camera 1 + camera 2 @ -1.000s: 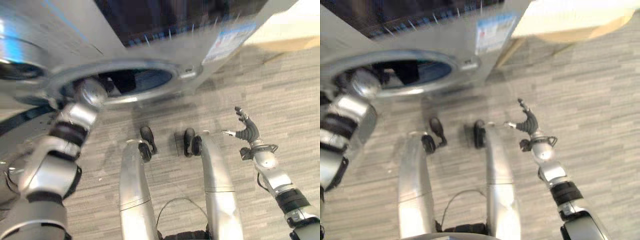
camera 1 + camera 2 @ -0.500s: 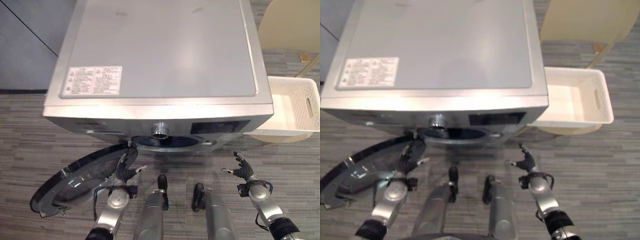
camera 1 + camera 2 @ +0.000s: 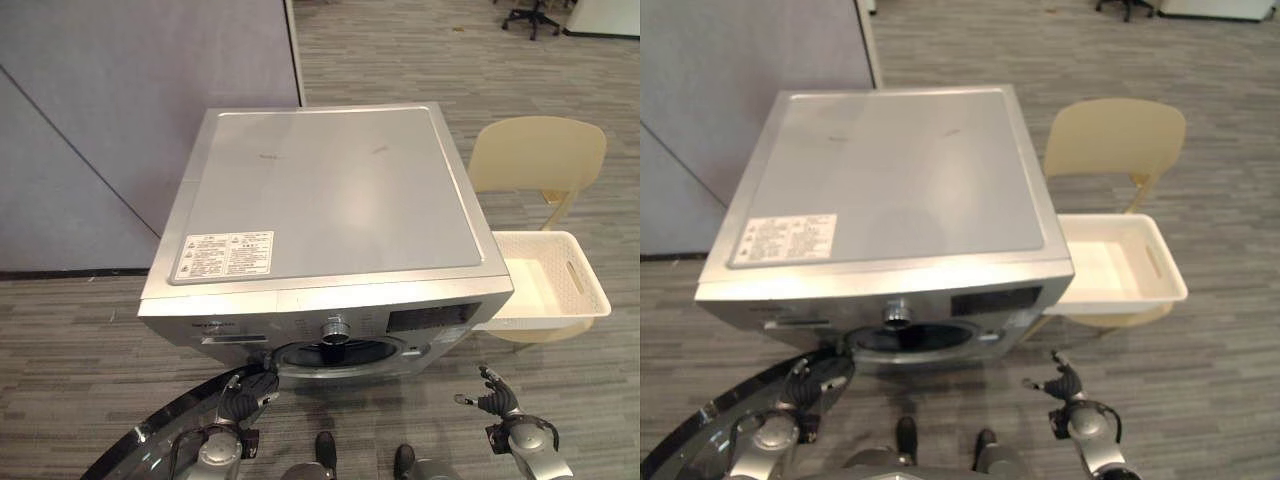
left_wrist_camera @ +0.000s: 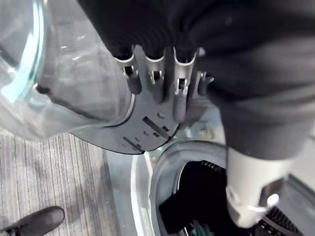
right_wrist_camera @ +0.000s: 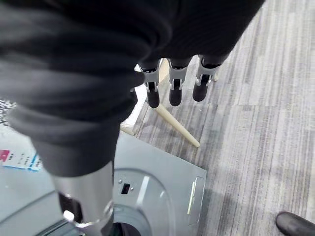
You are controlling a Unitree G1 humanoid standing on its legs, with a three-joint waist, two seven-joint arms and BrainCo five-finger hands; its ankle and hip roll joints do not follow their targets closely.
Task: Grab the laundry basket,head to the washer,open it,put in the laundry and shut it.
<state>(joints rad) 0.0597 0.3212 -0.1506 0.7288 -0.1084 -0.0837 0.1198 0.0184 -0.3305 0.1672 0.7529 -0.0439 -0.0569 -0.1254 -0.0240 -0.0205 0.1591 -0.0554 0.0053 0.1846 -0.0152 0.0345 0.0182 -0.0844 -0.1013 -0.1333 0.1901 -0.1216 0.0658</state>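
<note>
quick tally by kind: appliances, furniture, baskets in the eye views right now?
Washer, door swung open: 1
Cream chair: 1
White laundry basket, on the chair seat: 1
Office chair base, far back at the frame edge: 1
Total: 4

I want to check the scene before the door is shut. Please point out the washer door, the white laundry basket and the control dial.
washer door (image 3: 700,430), right eye view, on its dark rim.
white laundry basket (image 3: 583,277), left eye view, on its side wall by the handle slot.
control dial (image 3: 335,329), left eye view, on the knob's face.
</note>
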